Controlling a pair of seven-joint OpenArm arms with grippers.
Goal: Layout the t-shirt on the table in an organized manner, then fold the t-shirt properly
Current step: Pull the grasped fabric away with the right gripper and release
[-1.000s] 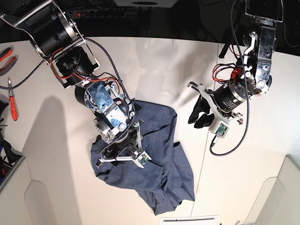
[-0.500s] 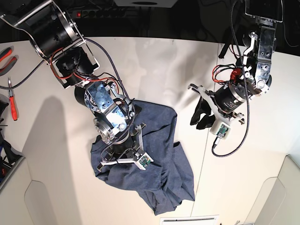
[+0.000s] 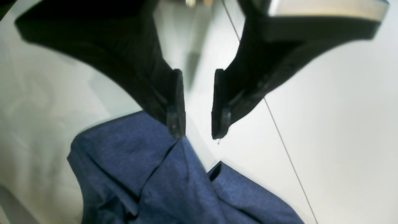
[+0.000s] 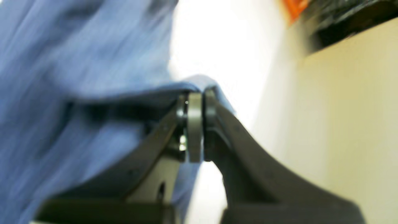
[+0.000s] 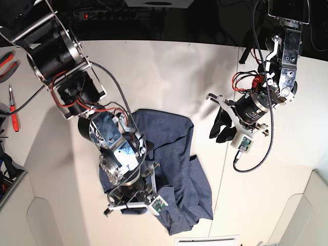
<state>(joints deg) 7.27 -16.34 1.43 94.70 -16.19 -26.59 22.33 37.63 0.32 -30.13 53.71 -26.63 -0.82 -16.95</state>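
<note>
The navy-blue t-shirt (image 5: 179, 154) lies crumpled on the off-white table (image 5: 164, 72), with no lettering showing. My right gripper (image 5: 128, 200) points down at the shirt's near-left part. Up close, the right gripper (image 4: 196, 96) is shut on a folded edge of the t-shirt (image 4: 77, 62), and the fabric drapes over its tips. My left gripper (image 5: 220, 134) hangs to the right of the shirt, apart from it. Seen from its wrist, the left gripper (image 3: 197, 133) is open and holds nothing, with the t-shirt (image 3: 149, 180) just below its fingers.
A thin dark seam (image 3: 279, 133) crosses the table right of the shirt. Red-handled tools (image 5: 14, 115) lie at the left edge. A power strip (image 5: 113, 14) sits behind the table. Pale bins stand at the near left (image 5: 31, 215) and near right (image 5: 307, 215).
My right gripper has shut on the shirt's fabric and moved toward the table's near edge. The shirt's left part shifted with it. The left arm has barely moved.
</note>
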